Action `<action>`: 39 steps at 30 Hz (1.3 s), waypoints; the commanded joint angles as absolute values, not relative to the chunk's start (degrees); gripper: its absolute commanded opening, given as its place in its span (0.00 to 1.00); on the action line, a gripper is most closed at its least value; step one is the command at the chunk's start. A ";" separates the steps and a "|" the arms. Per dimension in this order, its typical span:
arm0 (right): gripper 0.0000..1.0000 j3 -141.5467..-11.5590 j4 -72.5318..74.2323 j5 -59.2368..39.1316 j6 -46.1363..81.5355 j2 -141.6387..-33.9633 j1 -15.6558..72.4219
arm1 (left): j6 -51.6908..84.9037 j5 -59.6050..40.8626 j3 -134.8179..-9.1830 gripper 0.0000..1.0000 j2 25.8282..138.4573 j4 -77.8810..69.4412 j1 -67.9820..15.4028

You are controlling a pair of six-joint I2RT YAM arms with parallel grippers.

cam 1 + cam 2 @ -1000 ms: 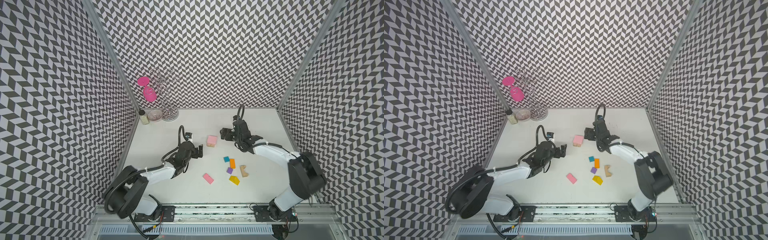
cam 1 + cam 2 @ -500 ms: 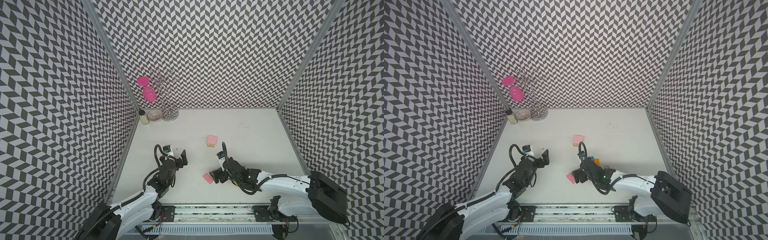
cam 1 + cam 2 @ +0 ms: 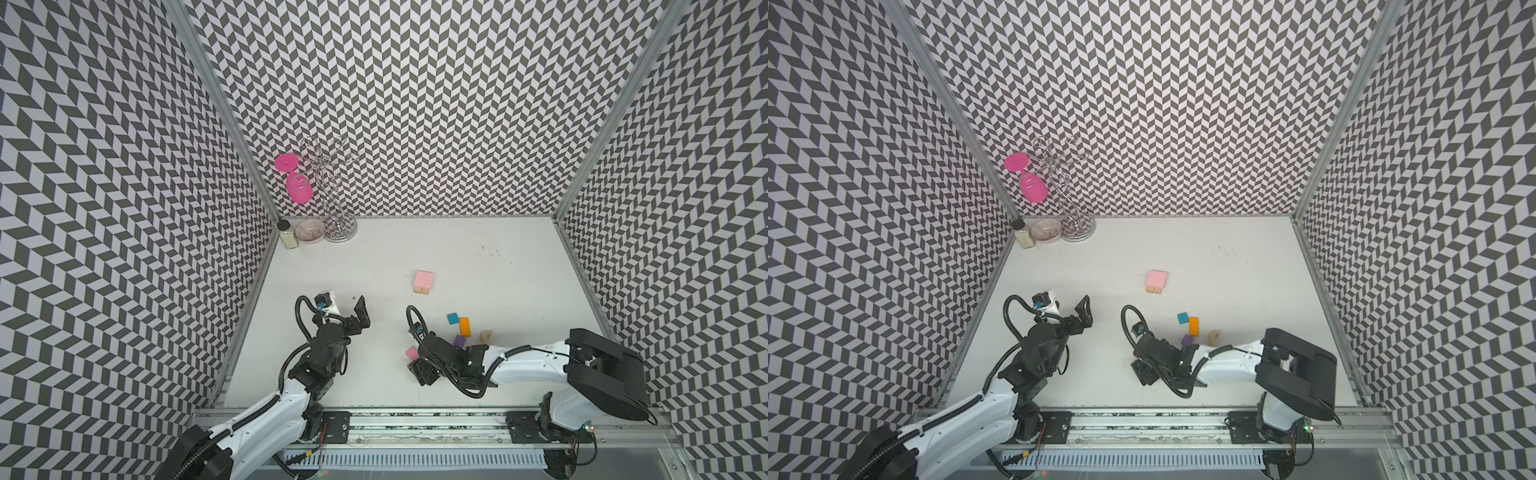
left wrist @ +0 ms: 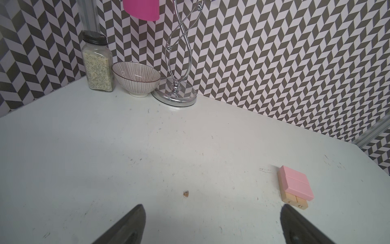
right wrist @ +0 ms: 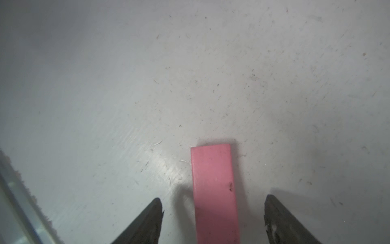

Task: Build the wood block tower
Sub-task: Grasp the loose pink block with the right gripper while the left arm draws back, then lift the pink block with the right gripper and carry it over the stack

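- My left gripper (image 4: pixel 212 211) hangs empty above the table (image 4: pixel 147 147), jaws spread wide.
- The tower (image 4: pixel 295 186) so far is a pink layer on tan bars (image 4: pixel 295 203). It stands ahead of that gripper, just beyond its right fingertip.
- My right gripper (image 5: pixel 213 200) is low over the table with its jaws apart. They straddle a loose pink slab (image 5: pixel 211 164) with a gap on each side, so nothing is held.
- I judge the slab light, stiff painted wood, and smooth enough to slip. It lies flat and thin, so I would pinch its two long edges near mid-length, fingertips almost on the table.
- Behind my right wrist lie the teal cube (image 3: pixel 453 319), orange slab (image 3: pixel 464 326), purple cube (image 3: pixel 459 340) and tan arch (image 3: pixel 485 336).
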State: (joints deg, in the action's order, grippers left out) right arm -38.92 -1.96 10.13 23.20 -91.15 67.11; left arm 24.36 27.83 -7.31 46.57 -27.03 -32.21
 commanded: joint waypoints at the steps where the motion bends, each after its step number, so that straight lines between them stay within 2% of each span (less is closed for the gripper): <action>1: 0.66 -40.80 -2.51 12.29 23.29 -93.03 67.23 | 25.57 27.95 -7.65 1.00 47.10 -28.08 -31.82; 4: 0.53 -41.86 -2.85 12.93 23.33 -94.31 67.24 | 25.62 27.78 -7.56 1.00 46.93 -28.09 -31.74; 7: 0.35 -43.09 -3.94 15.08 24.43 -95.42 67.24 | 25.63 27.55 -7.43 1.00 46.68 -28.15 -31.55; 10: 0.24 -44.56 -5.37 18.13 26.00 -95.82 67.04 | 25.75 27.12 -7.29 1.00 46.58 -28.30 -31.29; 15: 0.01 -48.26 -8.16 22.24 29.14 -93.53 63.30 | 25.74 26.72 -7.05 1.00 46.30 -28.55 -31.12; 18: 0.00 -51.59 -10.30 24.03 32.49 -92.20 58.76 | 25.58 26.46 -6.86 1.00 45.99 -28.81 -30.95; 21: 0.00 -57.39 -16.13 30.12 40.70 -93.63 54.99 | 25.53 26.13 -6.68 1.00 45.53 -28.99 -30.59; 25: 0.00 -70.74 -31.37 35.80 52.22 -100.22 53.18 | 25.40 25.45 -6.24 1.00 44.83 -29.47 -29.98; 27: 0.00 -76.79 -35.80 37.94 53.80 -103.44 53.18 | 25.32 25.16 -6.02 1.00 44.65 -29.88 -29.64; 39: 0.00 -97.78 -37.88 34.37 55.31 -117.33 47.96 | 25.05 24.61 -6.41 1.00 46.22 -31.51 -28.23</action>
State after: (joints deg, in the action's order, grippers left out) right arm -94.59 -36.14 34.26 52.56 -115.94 48.95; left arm 24.99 24.77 -6.44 45.74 -29.61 -28.80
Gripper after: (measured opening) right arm 0.280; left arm 0.999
